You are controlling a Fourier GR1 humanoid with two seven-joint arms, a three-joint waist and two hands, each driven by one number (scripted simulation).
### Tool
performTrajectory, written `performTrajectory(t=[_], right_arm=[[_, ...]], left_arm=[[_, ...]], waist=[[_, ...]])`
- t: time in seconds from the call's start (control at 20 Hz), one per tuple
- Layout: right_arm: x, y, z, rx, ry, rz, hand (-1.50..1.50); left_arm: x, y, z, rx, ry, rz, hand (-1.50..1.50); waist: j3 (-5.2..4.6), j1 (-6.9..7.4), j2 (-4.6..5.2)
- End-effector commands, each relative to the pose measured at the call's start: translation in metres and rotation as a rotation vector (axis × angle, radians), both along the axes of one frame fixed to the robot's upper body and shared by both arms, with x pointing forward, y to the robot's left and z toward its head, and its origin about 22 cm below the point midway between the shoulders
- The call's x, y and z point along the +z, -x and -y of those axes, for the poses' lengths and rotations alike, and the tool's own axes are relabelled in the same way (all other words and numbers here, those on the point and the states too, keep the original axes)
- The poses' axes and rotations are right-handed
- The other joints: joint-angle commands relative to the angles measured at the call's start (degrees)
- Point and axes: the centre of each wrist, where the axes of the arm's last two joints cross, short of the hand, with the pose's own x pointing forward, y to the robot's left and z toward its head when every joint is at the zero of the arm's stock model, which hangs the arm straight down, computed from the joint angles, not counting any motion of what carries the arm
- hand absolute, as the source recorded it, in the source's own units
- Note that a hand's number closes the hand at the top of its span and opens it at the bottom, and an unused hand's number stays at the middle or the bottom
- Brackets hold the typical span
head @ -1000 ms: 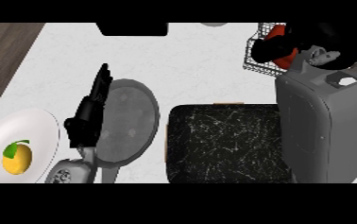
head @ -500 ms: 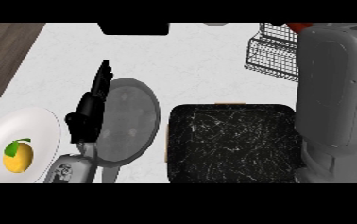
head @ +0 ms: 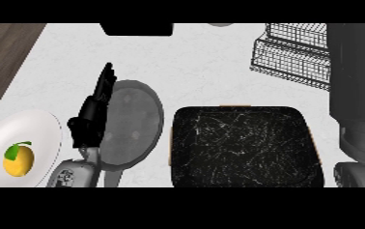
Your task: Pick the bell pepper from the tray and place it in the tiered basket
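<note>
The right forearm [head: 348,78] is now standing as a dark column along the right edge, covering the right side of the basket [head: 288,54]. A second ago the right hand was showing at the basket with something red in it, and half a second ago a scrap of red was still peeking out near the top edge. Now neither is showing. The right hand is lying beyond the frame, so I cannot tell whether its fingers are clenched round the pepper or released. The pepper is showing nowhere (not on the tray [head: 242,146], whose dark bed is lying bare, and not in the part of the basket left uncovered). I am judging that the pick is done and the placing is under way. The pepper is either being carried in the hidden hand or sitting in a tier behind the forearm, and nothing here is settling which.

The left hand [head: 95,114] is resting where it was, fingers straight and released, pointing up beside a grey disc [head: 132,121] and holding nothing. The plate [head: 39,131] with a yellow fruit [head: 18,159] at the left edge is staying untouched, well apart from the basket
</note>
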Motion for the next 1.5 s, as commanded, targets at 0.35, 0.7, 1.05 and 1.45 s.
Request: performTrajectory(t=[0.35, 0.7, 1.05, 1.45], right_arm=[[-0.034, -0.017, 0.083, -0.126, -0.144, 0.008, 1.50], [-0.043, -0.023, 0.086, -0.074, -0.362, 0.161, -1.50], [-0.026, 0.006, 0.124, -0.172, -0.441, 0.481, -1.50], [-0.034, 0.077, 0.176, -0.352, -0.573, 0.601, -1.50]], left_arm=[[0.006, 0.004, 0.012, -0.011, -0.011, 0.018, 0.00], [-0.005, -0.007, 0.002, -0.011, 0.008, 0.003, 0.00], [0.006, 0.004, -0.011, 0.002, -0.001, -0.006, 0.00], [-0.004, 0.007, -0.010, 0.038, 0.016, -0.008, 0.00]], waist=[[0.08, 0.30, 0.03], [0.02, -0.01, 0.10], [0.04, -0.73, -0.39], [0.02, -2.80, -0.86]])
